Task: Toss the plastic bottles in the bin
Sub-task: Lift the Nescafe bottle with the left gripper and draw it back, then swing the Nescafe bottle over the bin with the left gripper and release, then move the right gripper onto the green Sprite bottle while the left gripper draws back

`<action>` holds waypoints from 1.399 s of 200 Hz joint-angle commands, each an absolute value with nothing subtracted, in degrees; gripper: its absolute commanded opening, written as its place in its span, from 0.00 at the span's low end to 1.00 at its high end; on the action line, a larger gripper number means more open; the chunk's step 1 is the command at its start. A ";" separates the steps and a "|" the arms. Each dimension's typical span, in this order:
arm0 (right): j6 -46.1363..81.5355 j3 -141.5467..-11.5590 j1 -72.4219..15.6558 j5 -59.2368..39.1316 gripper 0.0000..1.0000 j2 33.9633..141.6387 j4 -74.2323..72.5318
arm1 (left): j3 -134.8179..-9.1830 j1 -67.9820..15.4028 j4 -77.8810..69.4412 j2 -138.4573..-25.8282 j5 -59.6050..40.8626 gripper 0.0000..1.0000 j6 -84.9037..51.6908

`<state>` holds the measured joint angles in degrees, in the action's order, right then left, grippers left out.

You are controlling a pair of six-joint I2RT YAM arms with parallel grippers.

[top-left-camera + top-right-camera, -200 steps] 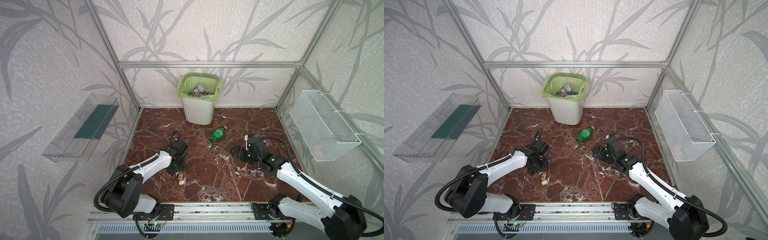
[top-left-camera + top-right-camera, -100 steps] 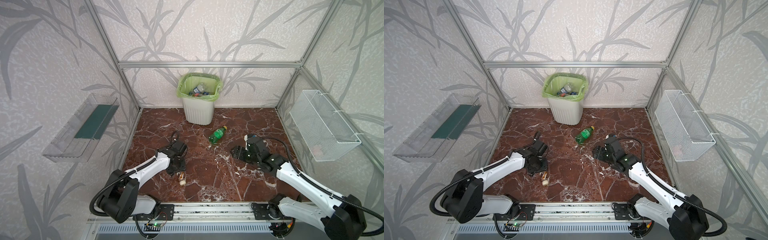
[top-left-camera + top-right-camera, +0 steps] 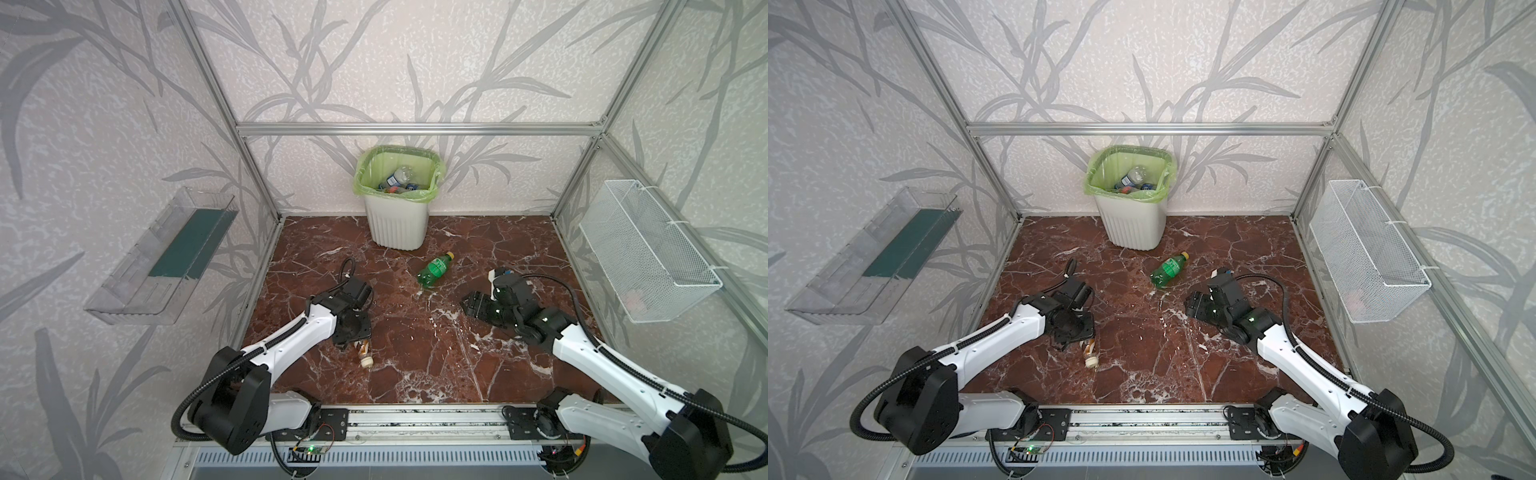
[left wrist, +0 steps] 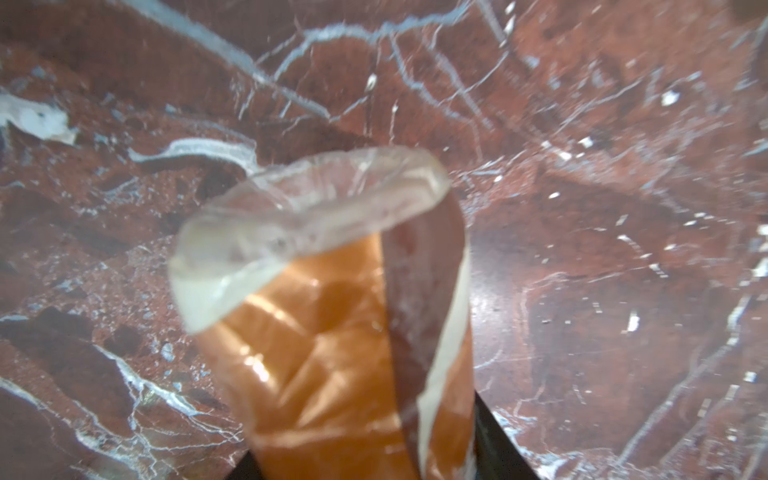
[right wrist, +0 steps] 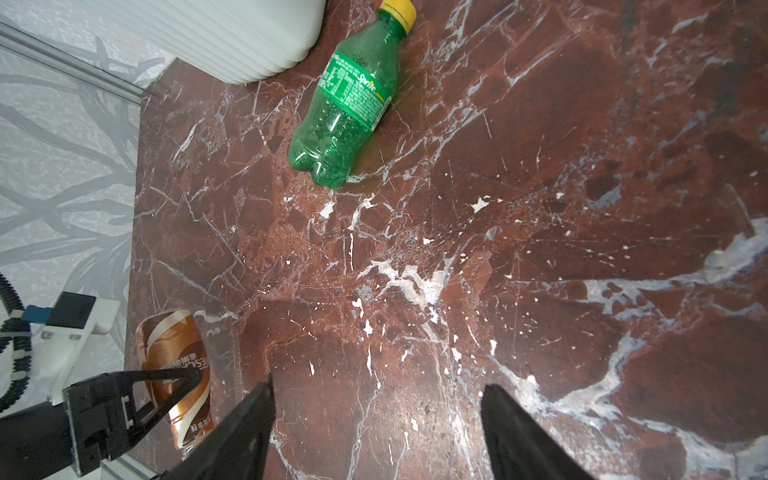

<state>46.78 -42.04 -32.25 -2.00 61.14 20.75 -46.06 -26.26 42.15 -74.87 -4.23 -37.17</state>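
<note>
The left gripper (image 3: 357,341) is finishing its squeeze: its jaws, wider a second ago, are now clamping the brown bottle (image 3: 365,353), which is lying low at the floor's front left. By the look of it, that bottle is becoming ready to lift toward the bin (image 3: 397,226) at the back wall. The green bottle (image 3: 434,271) is lying just before the bin. The right gripper (image 3: 468,305) is hovering, jaws apart and empty. The marble floor (image 3: 415,365) is gleaming; a tray (image 3: 137,299) and a basket (image 3: 648,257) are hanging on the side walls.

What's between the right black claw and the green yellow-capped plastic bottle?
Nothing; in the right wrist view only bare red marble floor separates the right gripper from the green yellow-capped plastic bottle.
</note>
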 commanded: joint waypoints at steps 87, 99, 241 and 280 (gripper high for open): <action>46.24 -43.96 -32.43 -0.36 0.78 57.79 23.74 | -117.98 -22.42 48.09 -95.85 -6.60 0.49 -29.02; 46.06 -44.12 -32.40 0.53 0.78 55.72 25.79 | -140.80 -21.16 51.37 -107.69 -6.38 0.56 -28.55; 49.38 -44.24 -32.10 -0.07 0.81 59.23 23.34 | -79.03 -15.95 34.16 -62.49 -4.31 0.99 -32.58; 51.10 -52.14 -31.61 -1.67 0.81 71.03 18.61 | -62.67 -13.31 38.31 -52.64 -4.16 0.99 -35.64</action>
